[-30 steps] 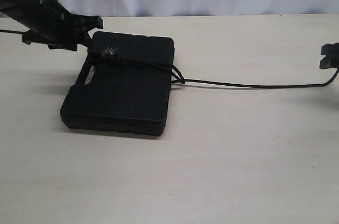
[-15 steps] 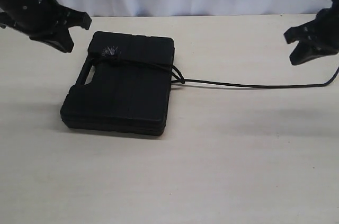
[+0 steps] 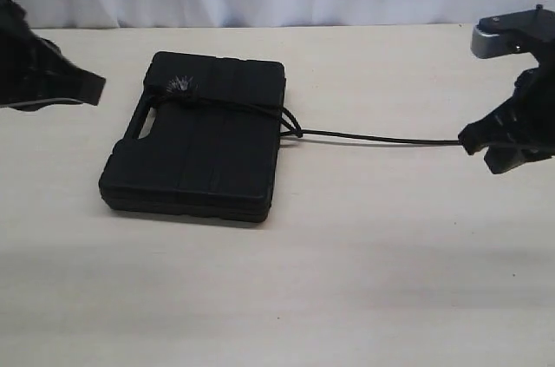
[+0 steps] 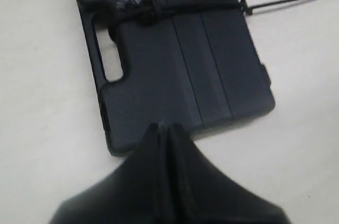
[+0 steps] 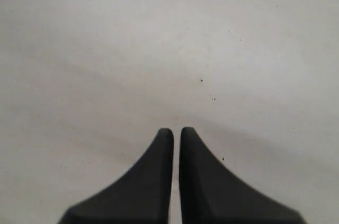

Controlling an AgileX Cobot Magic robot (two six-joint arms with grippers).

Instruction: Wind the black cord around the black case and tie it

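Now: cord knotted on case, both pincers closed & empty

The black case lies flat on the table. The black cord crosses the case's top near its far end and is knotted by the handle cut-out, w/ the frayed grey tuft sticking up at the knot. From the case's right edge the rest of the cord runs straight out along the table, away from the case.

L gripper: jaws pressed together, nothing between them. It sits off the case's left side, clear of it, tips pointing toward the case.

R gripper: jaws nearly touching, only a slit between, nothing held. It is well right of the case and hides the cord's far end; can't tell if they touch.
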